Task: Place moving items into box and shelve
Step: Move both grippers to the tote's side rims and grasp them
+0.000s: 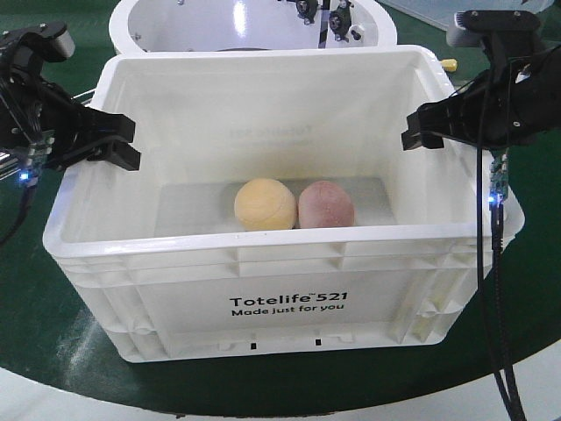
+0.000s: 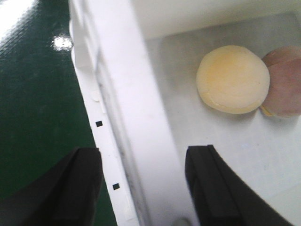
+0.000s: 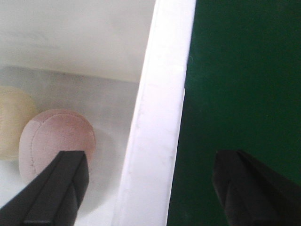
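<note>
Front view: white box [image 1: 175,289] on green table [image 1: 35,333]. The yellow ball [image 1: 265,204] and pink ball [image 1: 326,205] touch on its floor, mid-box. Left gripper [image 1: 123,142] is at the left wall, right gripper [image 1: 414,130] at the right wall. Only the wrist views show both spread wide, straddling the rim with one finger inside and one outside, pinching nothing. White tub [image 1: 175,26] at the far side shows in the front view only.

Test lab: green round table [image 1: 543,289], white tub [image 1: 175,26].
</note>
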Tool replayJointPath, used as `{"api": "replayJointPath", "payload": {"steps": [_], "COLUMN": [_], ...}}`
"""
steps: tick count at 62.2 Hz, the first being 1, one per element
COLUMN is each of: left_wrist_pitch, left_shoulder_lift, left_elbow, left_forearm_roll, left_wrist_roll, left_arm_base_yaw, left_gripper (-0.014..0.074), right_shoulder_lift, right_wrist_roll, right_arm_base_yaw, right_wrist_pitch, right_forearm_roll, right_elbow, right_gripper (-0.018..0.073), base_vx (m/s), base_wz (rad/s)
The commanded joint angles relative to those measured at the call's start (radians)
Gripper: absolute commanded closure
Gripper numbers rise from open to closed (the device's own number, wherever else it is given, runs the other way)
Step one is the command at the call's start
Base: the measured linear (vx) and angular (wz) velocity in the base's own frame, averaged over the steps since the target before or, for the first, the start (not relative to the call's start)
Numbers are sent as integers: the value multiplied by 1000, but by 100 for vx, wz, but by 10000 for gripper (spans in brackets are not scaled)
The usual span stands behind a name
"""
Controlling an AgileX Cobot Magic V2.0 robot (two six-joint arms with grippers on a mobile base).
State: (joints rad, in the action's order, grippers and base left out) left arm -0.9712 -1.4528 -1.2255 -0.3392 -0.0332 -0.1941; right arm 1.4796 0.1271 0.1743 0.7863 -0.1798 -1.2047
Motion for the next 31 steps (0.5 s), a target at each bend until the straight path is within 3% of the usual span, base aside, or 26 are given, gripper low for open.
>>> {"api": "replayJointPath", "payload": {"steps": [1, 7, 13, 27, 31], "left_wrist_pitch": [68, 82, 85, 90, 87], "left_shoulder_lift": [28, 30, 34, 34, 32], "left_elbow": [-11, -11, -17, -39, -39], "left_forearm_roll": [-37, -39, -39, -37, -38], "left_wrist_roll": [8, 9, 9, 2, -13], "left_arm_base_yaw": [-7, -7, -7, -7, -7], "left_gripper": [105, 119, 192, 593, 605], "right_shoulder_lift": [-25, -25, -25, -25, -25], "right_wrist_roll": [12, 15, 11, -3, -4], "right_arm_base_yaw": [-3, -3, -3, -3, -3], "right_wrist_pitch": [-47, -47, -37, -5, -3], "right_forearm_roll": [-8, -5, -8, -9, -9], "right_elbow": [-25, -25, -25, -25, -25], "right_gripper": [-23, 13, 109, 487, 575], "base_vx": [0, 0, 0, 0, 0], "base_wz": [0, 0, 0, 0, 0]}}
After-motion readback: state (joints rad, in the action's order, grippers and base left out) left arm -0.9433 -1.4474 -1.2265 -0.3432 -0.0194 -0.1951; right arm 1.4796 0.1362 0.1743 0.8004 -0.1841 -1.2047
